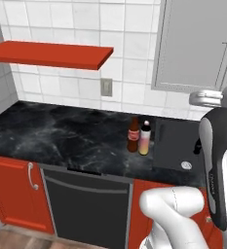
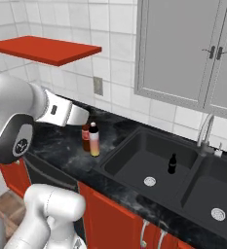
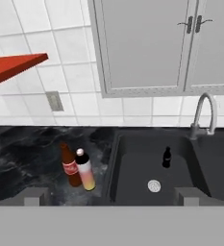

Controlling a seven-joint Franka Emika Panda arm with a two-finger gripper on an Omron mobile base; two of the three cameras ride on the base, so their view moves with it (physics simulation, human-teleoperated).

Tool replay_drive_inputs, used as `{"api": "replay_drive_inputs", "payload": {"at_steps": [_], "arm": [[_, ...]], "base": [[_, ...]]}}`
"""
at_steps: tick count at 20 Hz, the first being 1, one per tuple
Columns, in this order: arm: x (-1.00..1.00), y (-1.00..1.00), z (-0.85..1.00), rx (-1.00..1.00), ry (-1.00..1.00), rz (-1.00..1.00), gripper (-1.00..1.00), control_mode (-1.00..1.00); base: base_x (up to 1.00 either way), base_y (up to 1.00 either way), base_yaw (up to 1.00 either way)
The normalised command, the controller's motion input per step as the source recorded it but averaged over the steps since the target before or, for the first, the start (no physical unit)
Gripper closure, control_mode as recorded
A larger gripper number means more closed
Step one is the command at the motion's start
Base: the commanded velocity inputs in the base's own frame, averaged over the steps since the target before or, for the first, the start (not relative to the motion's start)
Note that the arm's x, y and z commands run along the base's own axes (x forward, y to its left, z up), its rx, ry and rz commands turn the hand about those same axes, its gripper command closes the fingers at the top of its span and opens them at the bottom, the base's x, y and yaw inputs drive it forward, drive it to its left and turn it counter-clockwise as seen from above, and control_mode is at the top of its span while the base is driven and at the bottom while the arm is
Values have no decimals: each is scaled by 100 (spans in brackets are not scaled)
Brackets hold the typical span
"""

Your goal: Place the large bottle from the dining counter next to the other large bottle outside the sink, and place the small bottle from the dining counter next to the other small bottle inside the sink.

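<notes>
1. The claw [image 3: 111, 196] is hanging high above the counter, tips spread wide apart and holding nothing.
2. Ahead and below to its left, the cola bottle [image 3: 70, 166] and the pink-yellow bottle [image 3: 85, 169] are standing upright, touching, just beside the sink [image 3: 114, 158].
3. Below and ahead, a small dark bottle [image 3: 167, 157] is standing inside the basin.
4. All three are probably rigid, smooth, tippy; mid-body grips are looking safest.
5. The faucet [image 3: 203, 113] and basin walls are crowding the right; open counter [image 3: 22, 158] is lying left.

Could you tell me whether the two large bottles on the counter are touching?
Cannot tell. In every view the cola bottle and pink bottle overlap, hiding any gap.
</notes>
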Motion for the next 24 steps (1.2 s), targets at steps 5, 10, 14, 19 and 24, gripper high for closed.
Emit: {"api": "replay_drive_inputs", "payload": {"at_steps": [5,10,14,19,24], "arm": [[0,0,0,0,0,0,-100,100],[0,0,0,0,0,0,-100,100],[0,0,0,0,0,0,-100,100],[0,0,0,0,0,0,-100,100],[0,0,0,0,0,0,-100,100]], "base": [[-72,4,0],[-82,8,0],[-100,20,-1],[-100,27,-3],[-100,32,-2]]}}
